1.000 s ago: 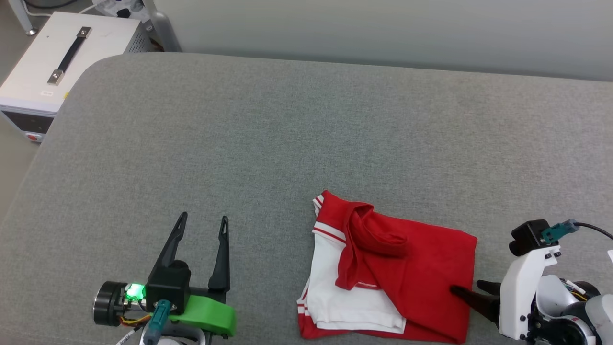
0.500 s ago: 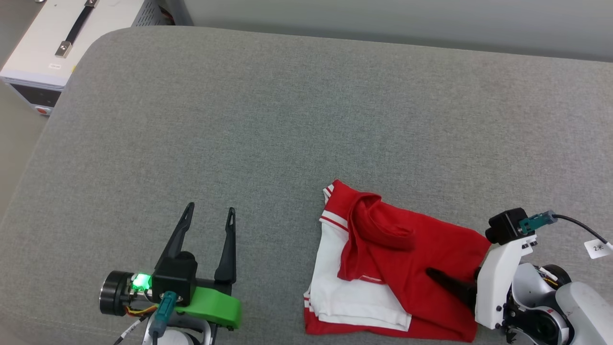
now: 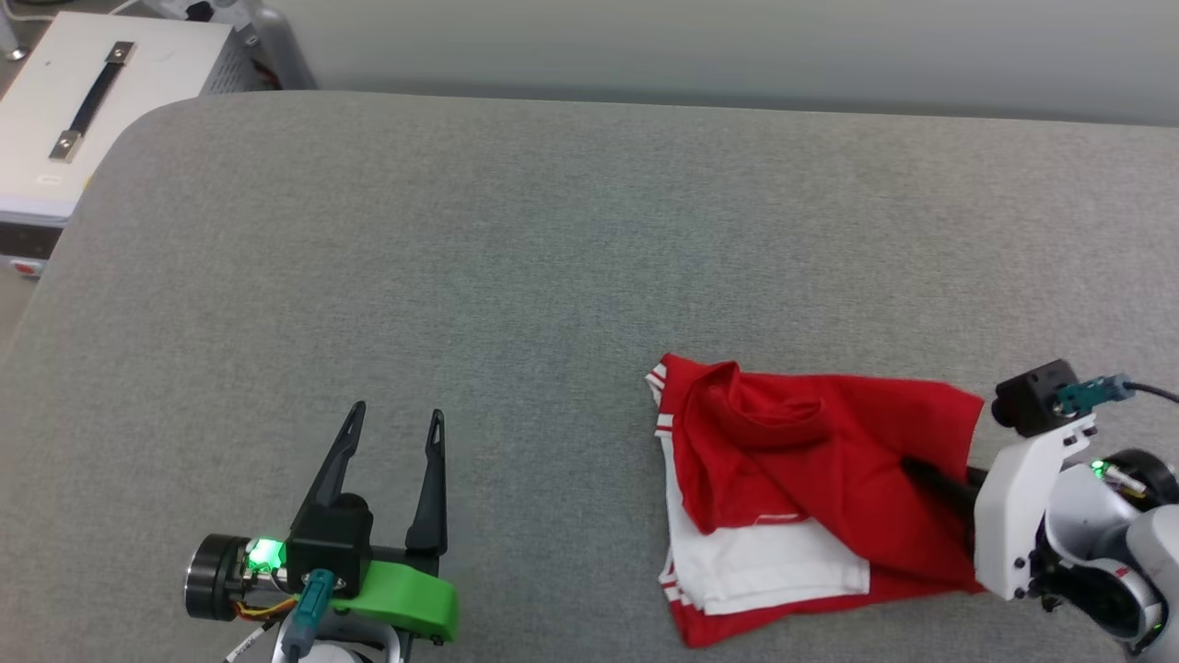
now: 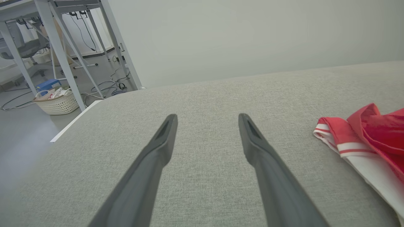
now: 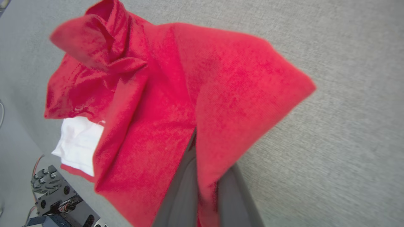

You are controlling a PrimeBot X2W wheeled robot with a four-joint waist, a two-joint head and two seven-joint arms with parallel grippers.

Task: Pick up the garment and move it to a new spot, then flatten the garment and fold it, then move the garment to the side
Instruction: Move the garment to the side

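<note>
The fingertips of my right pincer [image 3: 926,476] are buried in a fold of the garment [image 5: 176,104], so I cannot see where they end. In the right wrist view the cloth's outer corners are smeared with blur. The left wrist view's right edge cuts the garment off. In the head view the white box [image 3: 55,138] is cropped at the left edge, and the arm behind my left pincer [image 3: 396,412] runs off the bottom.

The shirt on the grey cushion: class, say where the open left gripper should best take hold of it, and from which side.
Probably the striped sleeve corner on the shirt's left edge, approached from the left, low over the cushion. That corner faces the open left gripper and lies free, opposite the edge the right gripper pinches.
</note>
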